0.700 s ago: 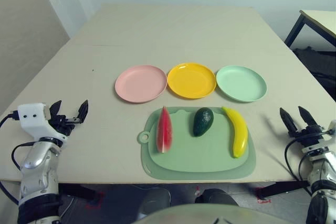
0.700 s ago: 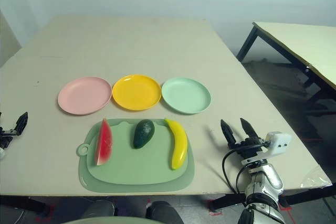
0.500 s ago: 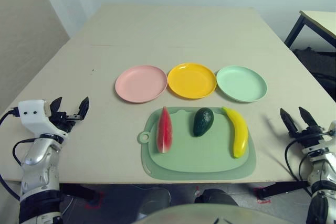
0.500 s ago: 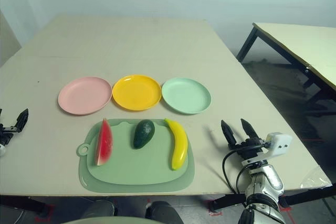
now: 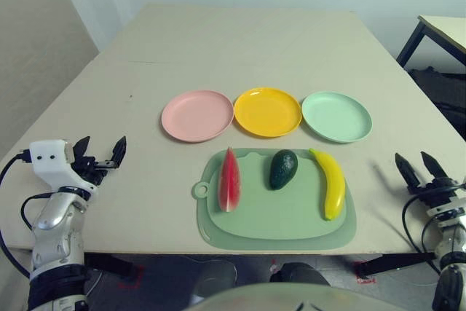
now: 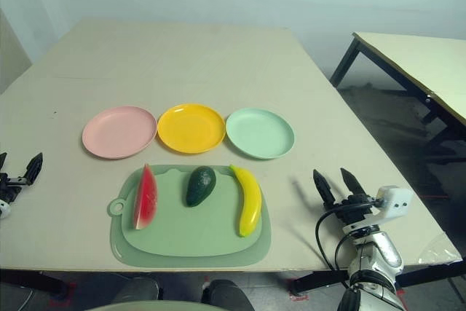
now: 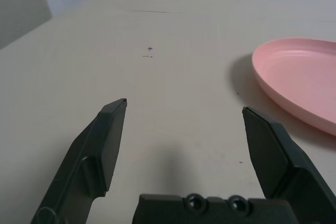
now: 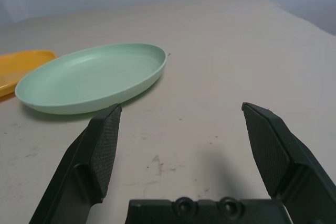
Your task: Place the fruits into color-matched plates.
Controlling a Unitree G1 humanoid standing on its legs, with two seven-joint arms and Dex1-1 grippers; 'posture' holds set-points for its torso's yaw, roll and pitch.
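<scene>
Our right fingers (image 5: 406,169) have edged away from the mat (image 5: 277,235), spread and empty like our left fingers (image 5: 119,151); watermelon (image 5: 229,183), avocado (image 5: 283,170) and banana (image 5: 333,187) lie unmoved there, still awaiting pink (image 5: 197,116), green (image 5: 336,116) and yellow plates (image 5: 267,112).

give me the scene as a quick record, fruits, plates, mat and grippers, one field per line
fruits: watermelon wedge, avocado and banana, in that order left to right
fruits on: green cutting mat
plates: pink plate, yellow plate, mint plate, in a row beyond the mat
plates hold: nothing
left gripper: open, empty, left of the mat
right gripper: open, empty, right of the mat
fruits placed: none
</scene>
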